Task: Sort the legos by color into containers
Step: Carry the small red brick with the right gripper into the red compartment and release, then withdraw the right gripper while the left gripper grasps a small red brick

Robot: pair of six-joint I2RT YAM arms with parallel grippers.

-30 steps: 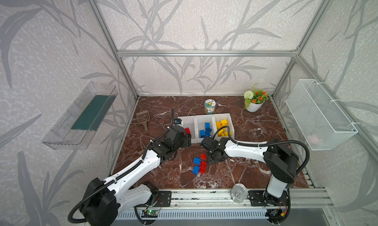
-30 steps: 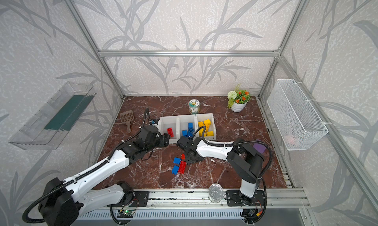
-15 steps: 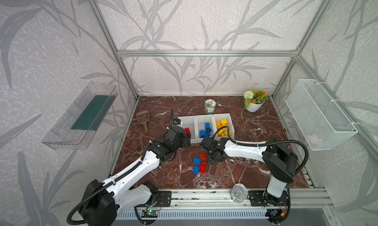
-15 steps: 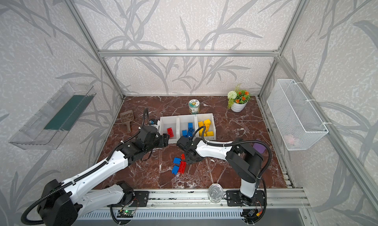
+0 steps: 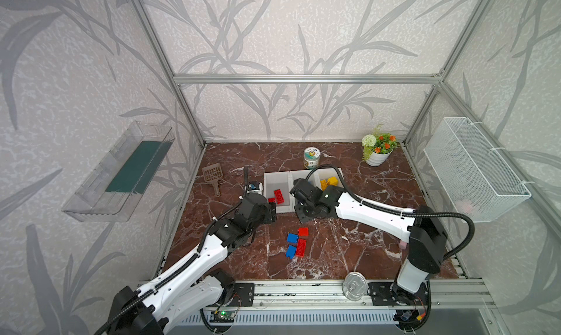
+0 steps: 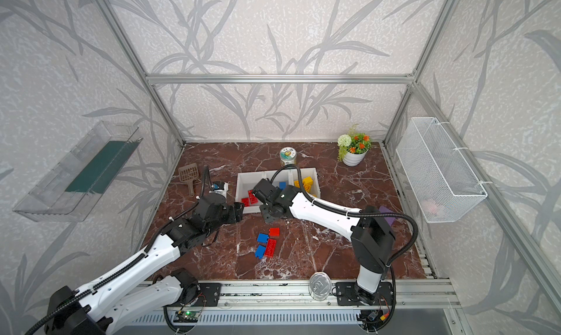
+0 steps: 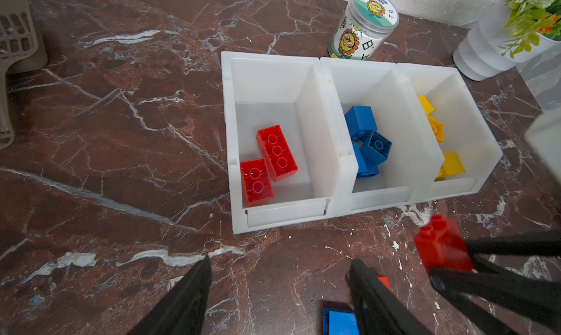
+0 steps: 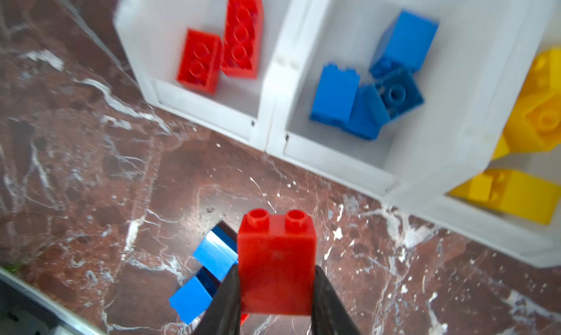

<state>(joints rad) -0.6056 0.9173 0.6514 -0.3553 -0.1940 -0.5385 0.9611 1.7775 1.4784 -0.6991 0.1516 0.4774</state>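
— Since a second ago the right gripper [image 8: 276, 272] has come up off the loose pile and drawn toward the bins, and its jaws have closed. What lies nearest now?

— Nearest on the marble table [image 5: 349, 257] are four loose legos [image 5: 297, 242], two red and two blue, bunched close together.

— And the right gripper's hold?

— It is clamped tight on a red brick [image 8: 277, 257], with one finger on each side and the studs pointing away from the wrist. The brick hangs clear of the marble, between that pile and the front of the containers [image 7: 273, 57].

— The left gripper [image 7: 279, 272]?

— Its jaws stand well apart with nothing between them. It hovers over bare marble just in front of the leftmost bin.

— What is in the bins?

— The leftmost holds two red bricks [image 7: 277, 153] lying side by side, touching. The middle one holds a heap of blue bricks [image 7: 364, 136], and the rightmost holds yellow bricks [image 7: 452, 165].

— Beyond them?

— A labelled jar [image 7: 362, 24] stands just behind the middle bin. A potted plant [image 5: 378, 150] sits near the back right corner.
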